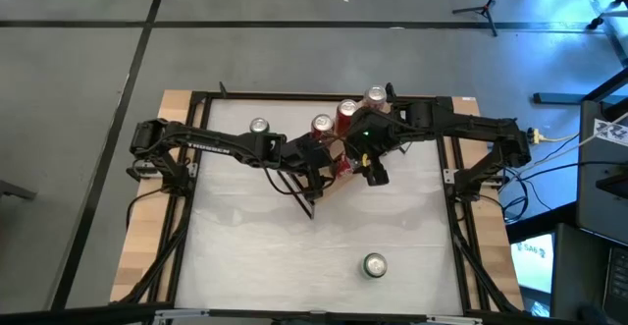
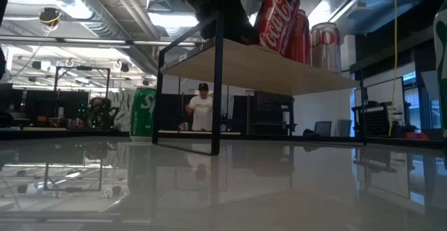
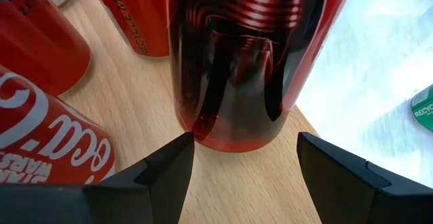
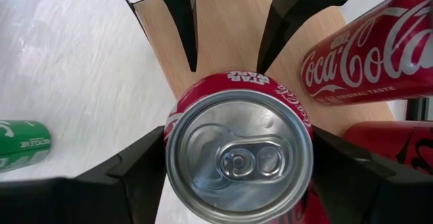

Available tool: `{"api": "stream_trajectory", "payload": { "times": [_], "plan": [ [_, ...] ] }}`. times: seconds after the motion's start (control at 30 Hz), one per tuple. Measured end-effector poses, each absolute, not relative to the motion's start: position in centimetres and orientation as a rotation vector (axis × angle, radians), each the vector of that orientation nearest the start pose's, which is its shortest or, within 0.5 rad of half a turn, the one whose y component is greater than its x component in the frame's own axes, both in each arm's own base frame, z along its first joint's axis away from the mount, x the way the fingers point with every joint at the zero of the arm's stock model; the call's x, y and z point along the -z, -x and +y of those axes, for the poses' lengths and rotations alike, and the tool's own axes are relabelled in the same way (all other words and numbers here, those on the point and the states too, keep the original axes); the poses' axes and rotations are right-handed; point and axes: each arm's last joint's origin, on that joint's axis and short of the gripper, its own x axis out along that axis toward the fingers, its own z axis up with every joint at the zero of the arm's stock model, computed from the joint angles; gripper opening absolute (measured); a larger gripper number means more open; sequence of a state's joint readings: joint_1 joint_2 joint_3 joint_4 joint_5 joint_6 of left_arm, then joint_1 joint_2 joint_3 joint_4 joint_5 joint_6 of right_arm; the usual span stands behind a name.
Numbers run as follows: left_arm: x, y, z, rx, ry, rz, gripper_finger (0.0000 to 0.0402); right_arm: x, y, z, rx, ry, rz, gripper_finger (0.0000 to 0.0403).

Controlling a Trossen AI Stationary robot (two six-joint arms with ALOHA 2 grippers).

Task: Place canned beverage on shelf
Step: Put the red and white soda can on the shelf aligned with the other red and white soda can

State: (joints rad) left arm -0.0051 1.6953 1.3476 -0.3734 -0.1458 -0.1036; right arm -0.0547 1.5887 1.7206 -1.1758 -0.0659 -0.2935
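So both arms had met over the middle of the white table, right at the light-wood shelf. The can being worked on was a red Star Wars Coca-Cola can, standing with its base on the plank close to one end, silver top and pull tab facing up at the right wrist camera.

The right gripper came at it from above, and its fingers were part open around the top of the can, not gripping it. The left gripper was low at plank level, at the same can, with its fingers closed on the can and holding it.

More cans stood on the shelf too: three can tops in a diagonal row from above, just beyond the grippers. From the low view you could see the shelf's thin black frame legs and the plank's underside.

Off the shelf, a green Sprite can stood on the table out past the left arm side, and another can stood on its own near the front edge, well apart from everything.

Also a person in a white shirt way back in the room
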Motion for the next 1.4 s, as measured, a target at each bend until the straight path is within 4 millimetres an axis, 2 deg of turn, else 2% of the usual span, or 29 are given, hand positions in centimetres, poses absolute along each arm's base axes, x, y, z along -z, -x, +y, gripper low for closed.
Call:
{"api": "stream_trajectory", "payload": {
  "times": [0.9,1.23,1.4],
  "plan": [
    [-27.49,-37.51,0.21,-0.170,0.046,0.717,0.0250,-37.58,-30.82,-1.50,-0.148,0.218,1.032,0.0298],
    [-27.49,-37.52,0.18,-0.166,0.047,0.717,0.0250,-37.78,-30.88,-1.53,-0.138,0.224,1.013,0.0371],
    [-27.49,-37.52,0.18,-0.167,0.047,0.717,0.0250,-37.77,-30.85,-1.54,-0.136,0.225,1.017,0.0384]
  ]
}}
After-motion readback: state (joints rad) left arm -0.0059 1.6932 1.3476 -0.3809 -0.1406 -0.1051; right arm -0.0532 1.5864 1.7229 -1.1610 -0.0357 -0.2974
